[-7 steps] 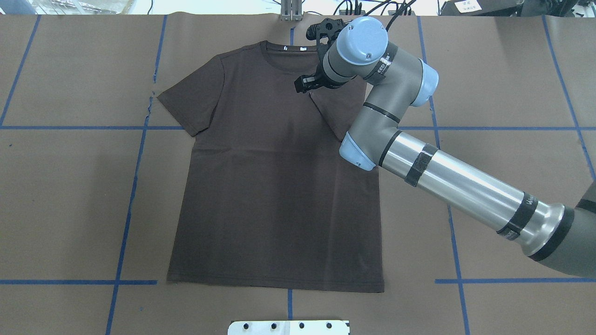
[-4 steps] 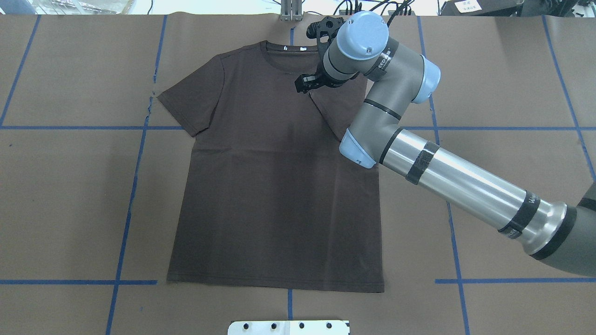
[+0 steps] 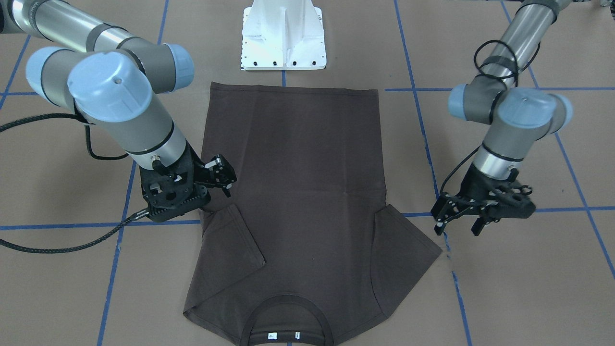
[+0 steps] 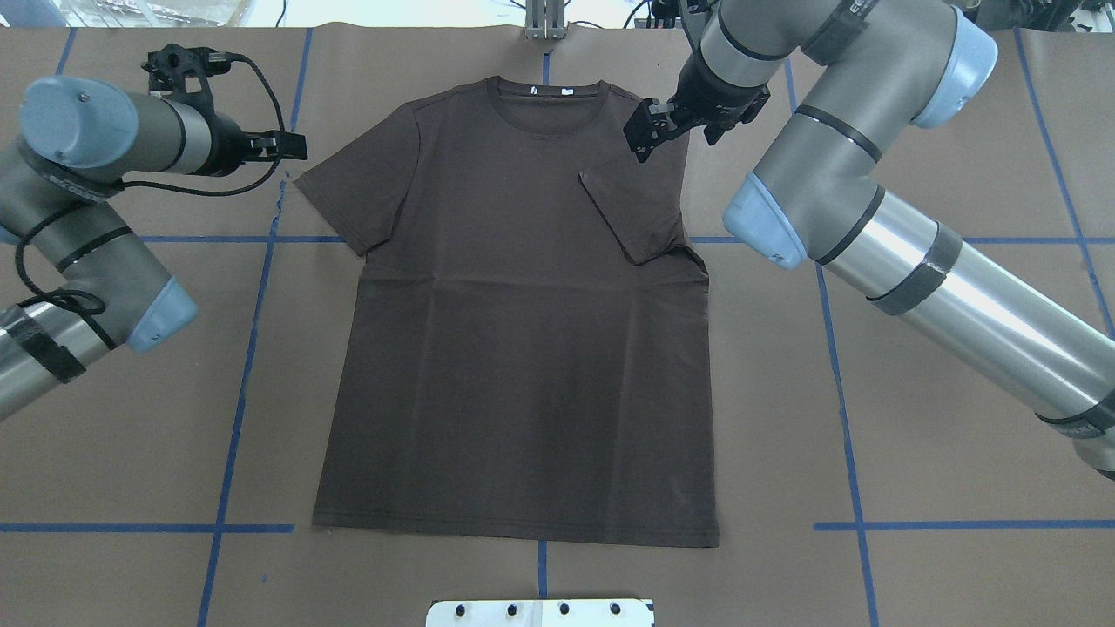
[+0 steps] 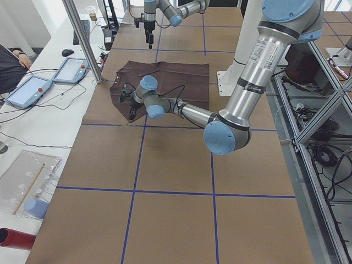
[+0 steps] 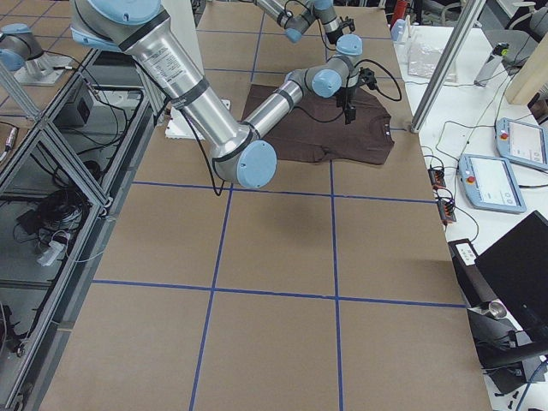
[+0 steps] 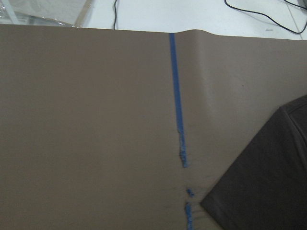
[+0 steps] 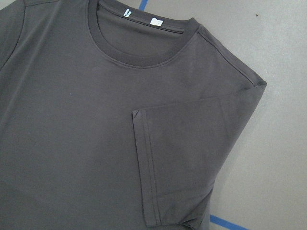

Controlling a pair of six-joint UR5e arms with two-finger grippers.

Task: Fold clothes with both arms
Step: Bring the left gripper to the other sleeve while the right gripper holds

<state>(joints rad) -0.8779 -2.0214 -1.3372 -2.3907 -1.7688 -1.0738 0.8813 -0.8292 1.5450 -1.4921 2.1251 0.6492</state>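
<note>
A dark brown T-shirt (image 4: 523,366) lies flat on the brown paper, collar (image 4: 544,94) at the far edge. Its right sleeve (image 4: 631,209) is folded in over the chest, as the right wrist view (image 8: 192,143) also shows. Its left sleeve (image 4: 357,187) lies spread out. My right gripper (image 4: 646,139) hangs open and empty above the right shoulder, and also shows in the front view (image 3: 227,180). My left gripper (image 4: 294,146) is open and empty, just outside the left sleeve tip (image 3: 435,250). The left wrist view shows that sleeve's corner (image 7: 268,187).
The white pedestal base (image 3: 283,38) stands at the shirt's hem side. Blue tape lines (image 4: 253,348) cross the brown paper. A metal post (image 4: 544,22) stands at the far edge behind the collar. Tablets (image 5: 27,91) lie on the operators' side table.
My right gripper has risen and moved right, off the chest to above the right shoulder, leaving the folded sleeve lying there. My left arm has come into view beside the left sleeve.
</note>
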